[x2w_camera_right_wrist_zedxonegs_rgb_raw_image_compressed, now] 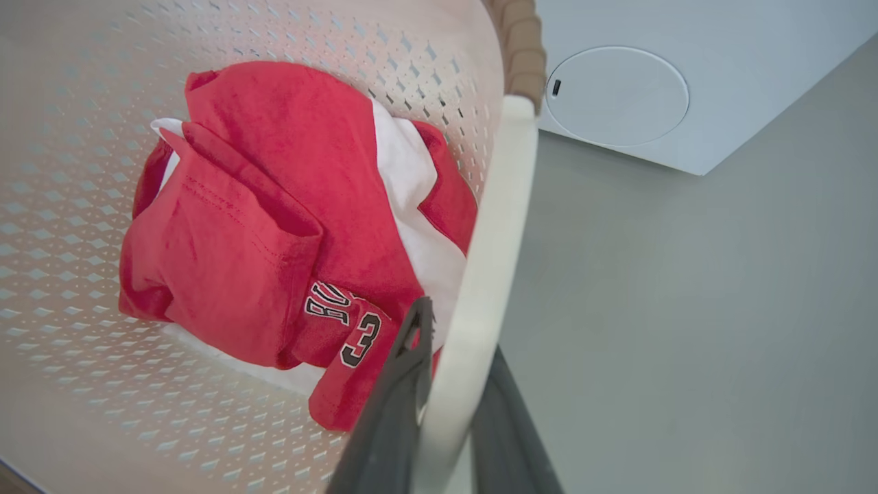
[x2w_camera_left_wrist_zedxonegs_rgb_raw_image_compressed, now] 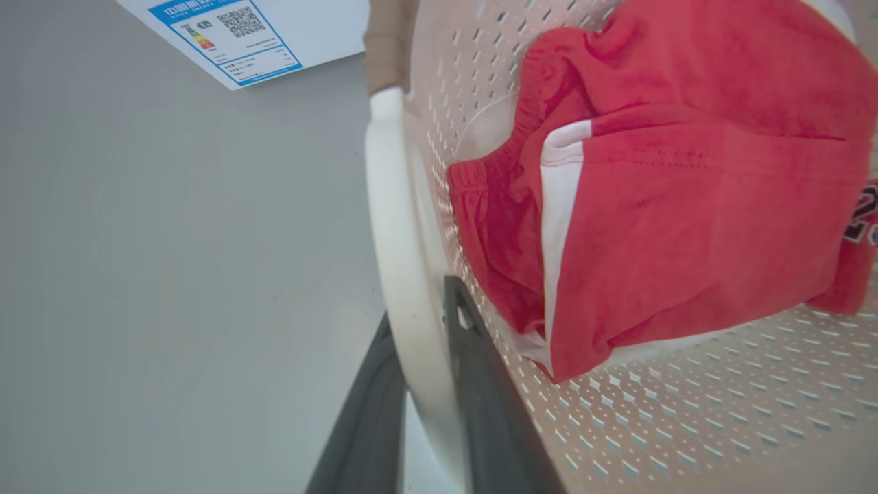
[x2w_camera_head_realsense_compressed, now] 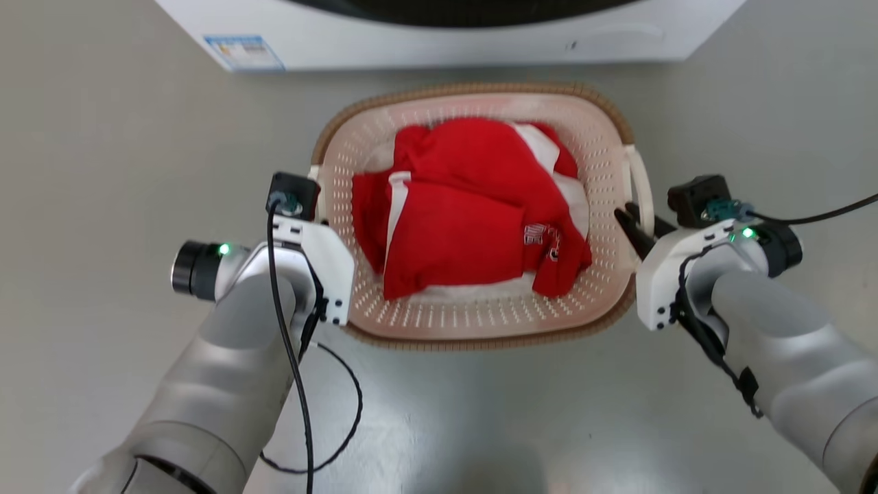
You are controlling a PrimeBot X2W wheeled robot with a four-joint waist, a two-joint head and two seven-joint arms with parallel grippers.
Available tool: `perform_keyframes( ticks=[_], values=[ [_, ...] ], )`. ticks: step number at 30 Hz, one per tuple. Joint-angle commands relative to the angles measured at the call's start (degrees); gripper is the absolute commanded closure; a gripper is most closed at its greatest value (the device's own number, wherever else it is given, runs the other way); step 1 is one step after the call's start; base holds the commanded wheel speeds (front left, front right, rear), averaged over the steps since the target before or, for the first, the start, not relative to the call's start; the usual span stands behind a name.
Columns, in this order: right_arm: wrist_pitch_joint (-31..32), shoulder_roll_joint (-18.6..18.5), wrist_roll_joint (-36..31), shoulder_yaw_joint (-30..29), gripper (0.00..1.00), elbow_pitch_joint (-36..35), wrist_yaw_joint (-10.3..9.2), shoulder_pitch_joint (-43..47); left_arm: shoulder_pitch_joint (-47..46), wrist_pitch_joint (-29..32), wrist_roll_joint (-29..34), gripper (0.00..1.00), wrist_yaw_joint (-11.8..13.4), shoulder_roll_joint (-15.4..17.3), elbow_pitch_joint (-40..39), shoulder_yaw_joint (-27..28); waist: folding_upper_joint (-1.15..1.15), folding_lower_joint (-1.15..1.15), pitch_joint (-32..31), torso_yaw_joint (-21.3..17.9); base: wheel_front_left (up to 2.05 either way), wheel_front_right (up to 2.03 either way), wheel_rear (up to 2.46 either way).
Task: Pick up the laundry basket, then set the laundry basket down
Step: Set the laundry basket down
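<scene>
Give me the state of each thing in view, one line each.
laundry basket, upright, loaded; whether it is off the floor cannot be told.
red clothes, crumpled inside the basket.
left gripper, shut on the basket's left handle.
right gripper, shut on the basket's right handle.
washing machine, round flap shut; door not readable.

laundry basket perforated plastic; red garment matt cloth
</scene>
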Motion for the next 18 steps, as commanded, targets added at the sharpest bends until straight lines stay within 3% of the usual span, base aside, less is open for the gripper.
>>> perform_keyframes(
  ticks=[1,18],
  values=[
    [-0.76,-1.47,-1.05,0.64,1.0,0.5,0.34,0.94,-2.27,-1.39,1.14,1.0,1.01,2.42,-0.46,0.42,0.0,0.0,3.13,0.25,0.0,0.0,0.0],
    [-2.0,-2.35,-1.26,0.7,1.0,1.03,0.34,-4.32,-8.02,-3.2,1.21,1.0,1.15,3.19,-0.22,-0.4,0.0,0.0,11.71,0.31,0.0,0.0,0.0]
  ],
)
